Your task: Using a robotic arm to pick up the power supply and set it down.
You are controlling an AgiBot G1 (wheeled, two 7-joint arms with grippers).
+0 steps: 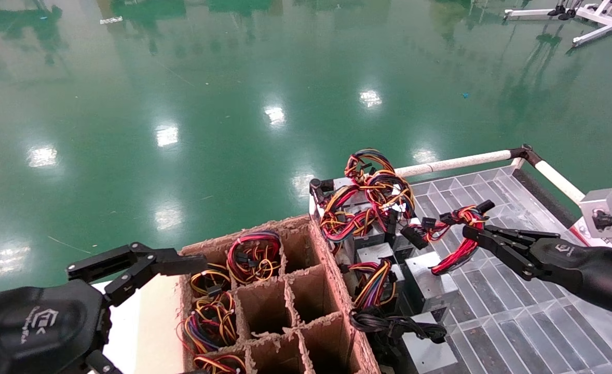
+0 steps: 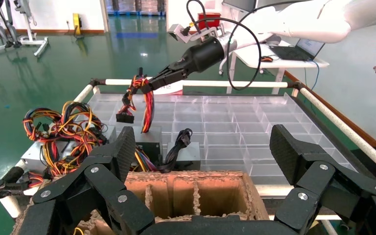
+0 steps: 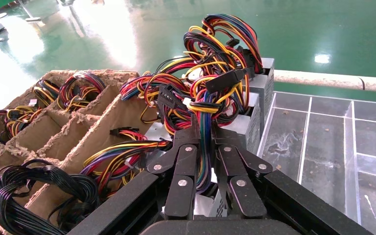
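A glossy green floor (image 1: 233,104) surrounds your station; a clear gridded tray (image 1: 492,311) with a white rail (image 1: 456,162) sits beside a brown cardboard divider box (image 1: 280,306).

Your head view shows the right gripper (image 1: 469,232) reaching in from the right above the tray, its arm extended low and nearly level. The fingers are pressed together on the red wire loop of the power supply (image 1: 430,283), whose silver box sits on the tray just beside the divider box. The right wrist view gives you what the head view cannot: the fingers (image 3: 186,166) nearly closed on a strand of wires running up between them, with a tangled orange-yellow bundle (image 3: 210,73) and its silver boxes beyond. You also see there a black cable coil (image 3: 44,188) lying against the cardboard.

Your left wrist view shows the right arm from across the tray, the red wires hanging below its fingertips. The left gripper (image 2: 200,156) hovers above the divider box at the near left, fingers spread wide, holding nothing.
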